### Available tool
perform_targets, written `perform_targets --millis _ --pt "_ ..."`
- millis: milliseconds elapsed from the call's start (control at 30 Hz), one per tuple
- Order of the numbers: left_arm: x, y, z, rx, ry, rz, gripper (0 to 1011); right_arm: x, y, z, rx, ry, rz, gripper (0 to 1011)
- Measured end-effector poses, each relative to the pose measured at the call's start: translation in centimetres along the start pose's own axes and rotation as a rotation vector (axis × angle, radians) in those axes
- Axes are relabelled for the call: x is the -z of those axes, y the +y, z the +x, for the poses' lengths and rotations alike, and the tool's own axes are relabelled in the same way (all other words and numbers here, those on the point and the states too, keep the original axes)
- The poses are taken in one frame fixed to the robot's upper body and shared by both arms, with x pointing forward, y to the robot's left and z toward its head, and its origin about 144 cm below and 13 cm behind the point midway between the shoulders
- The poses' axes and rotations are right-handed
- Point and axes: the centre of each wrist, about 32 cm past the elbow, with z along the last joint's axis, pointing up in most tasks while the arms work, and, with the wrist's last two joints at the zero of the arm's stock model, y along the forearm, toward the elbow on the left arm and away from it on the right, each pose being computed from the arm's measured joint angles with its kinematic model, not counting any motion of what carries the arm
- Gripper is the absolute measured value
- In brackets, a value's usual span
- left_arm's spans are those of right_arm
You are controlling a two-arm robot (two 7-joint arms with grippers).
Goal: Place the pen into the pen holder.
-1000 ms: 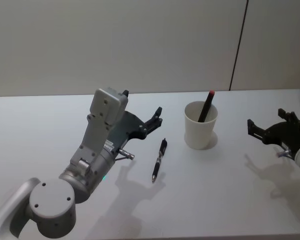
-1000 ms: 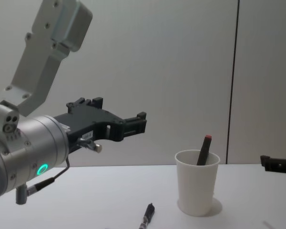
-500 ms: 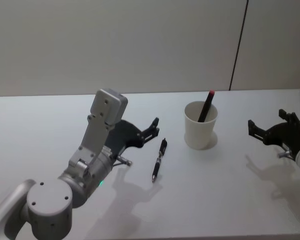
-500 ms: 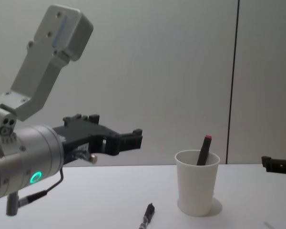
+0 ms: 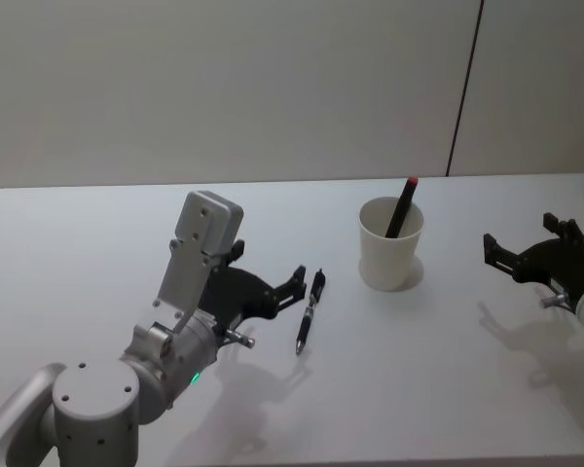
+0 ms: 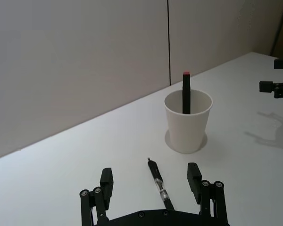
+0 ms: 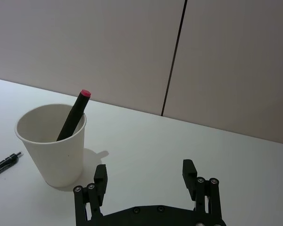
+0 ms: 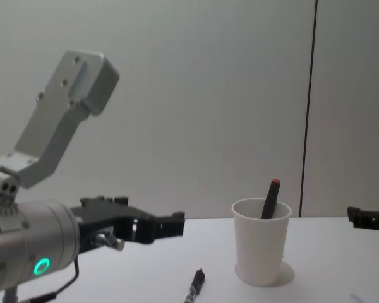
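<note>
Table (image 5: pixel 448 389) bears pen (image 5: pixel 309 313) near pen holder (image 5: pixel 389 255)

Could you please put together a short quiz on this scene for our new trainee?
1. True or false: the pen lying on the table is already inside the pen holder.
2. The right gripper idles open at the far right. The left gripper, coming down toward the pen, is: A) open B) shut on the pen C) inside the pen holder.
3. Fill in: the dark marker standing in the pen holder has a ____ tip.
Key: 1 false; 2 A; 3 red.
</note>
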Motion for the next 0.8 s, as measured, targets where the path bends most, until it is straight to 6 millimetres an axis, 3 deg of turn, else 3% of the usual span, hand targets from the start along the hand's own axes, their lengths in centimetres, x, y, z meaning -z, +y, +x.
perform_targets --millis 800 --pt "2.8 -3.1 0.5 0.014 0.127 0.181 1003 0.0 0.0 0.0 0.0 0.0 0.0 1001"
